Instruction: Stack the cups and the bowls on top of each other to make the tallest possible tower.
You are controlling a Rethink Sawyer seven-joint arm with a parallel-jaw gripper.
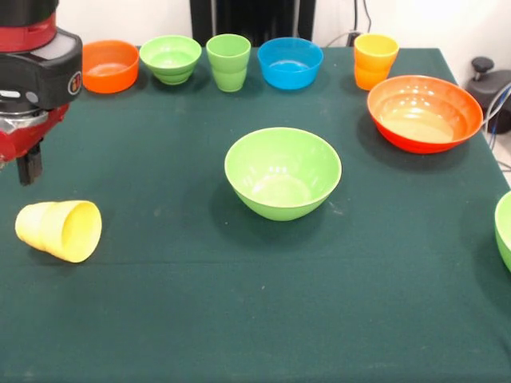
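The arm enters at the left edge, red and black, and its gripper (29, 167) hangs just above and behind the yellow cup (59, 230). Only one dark finger shows clearly, so I cannot tell whether the hand is apart or together; it holds nothing that I can see.

The yellow cup lies on its side near the table's left edge, mouth turned toward the camera and to the right. In my judgement it must be set upright or gripped by its rim before it can serve in any tower.

No stacking is evident. The large light green bowl (283, 172) sits upright at the centre, a sound candidate for a base. The orange-red bowl (425, 112) stands to the right, and part of another green bowl (504, 230) shows at the right edge.

Along the far edge stand, in a row, a small orange bowl (110, 66), a small green bowl (171, 58), a green cup (228, 61), a blue bowl (290, 62) and an orange-yellow cup (375, 60), all upright.

The surface is a dark green cloth (239, 319), flat and unwrinkled. Behind it a pale wall and a black pedestal (251, 17); cables (499, 112) trail at the right.
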